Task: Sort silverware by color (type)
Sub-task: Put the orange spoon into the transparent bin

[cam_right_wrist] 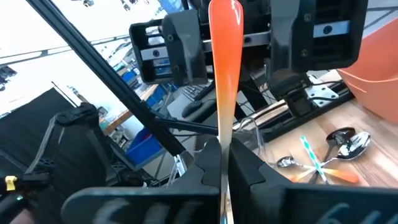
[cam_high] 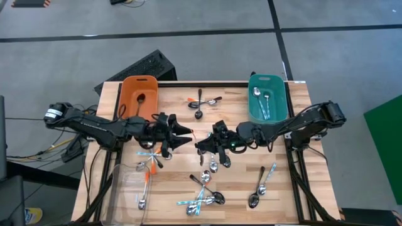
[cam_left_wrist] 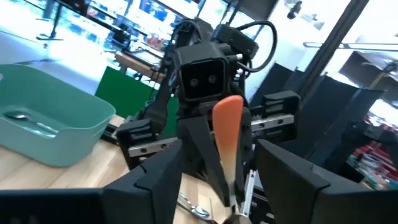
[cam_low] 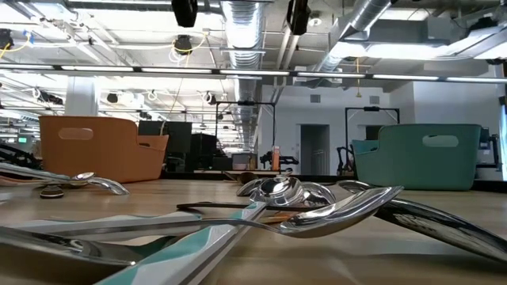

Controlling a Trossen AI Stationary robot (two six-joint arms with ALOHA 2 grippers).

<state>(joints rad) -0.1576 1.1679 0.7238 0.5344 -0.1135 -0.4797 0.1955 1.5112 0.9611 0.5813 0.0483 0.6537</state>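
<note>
My right gripper (cam_high: 202, 146) is over the table's middle, shut on an orange-handled spoon (cam_right_wrist: 224, 74). The spoon's handle stands up in front of my left gripper (cam_high: 187, 135). My left gripper is open. Its two fingers (cam_left_wrist: 163, 180) stand on either side of the handle's free end (cam_left_wrist: 229, 121), apart from it. The spoon's bowl shows just on the near side of my right fingertips. Several other spoons lie on the table's near half (cam_high: 207, 188), and a few lie at the far middle (cam_high: 202, 103). An orange bin (cam_high: 139, 94) holds one spoon. A teal bin (cam_high: 267, 99) holds two. My right gripper pinches the spoon between its two fingers (cam_right_wrist: 249, 168), at the thin neck (cam_right_wrist: 222, 152) where the orange handle fades into metal. The handle stands up across the fingertips, its orange end uppermost. The spoon is lifted clear of the table.
A clear tray (cam_high: 125, 188) sits at the near left. Orange- and blue-handled spoons lie crossed below my left gripper (cam_high: 149, 160) and show in the right wrist view (cam_right_wrist: 323, 158). Spoons fill the low view's foreground (cam_low: 277, 198), with both bins behind them.
</note>
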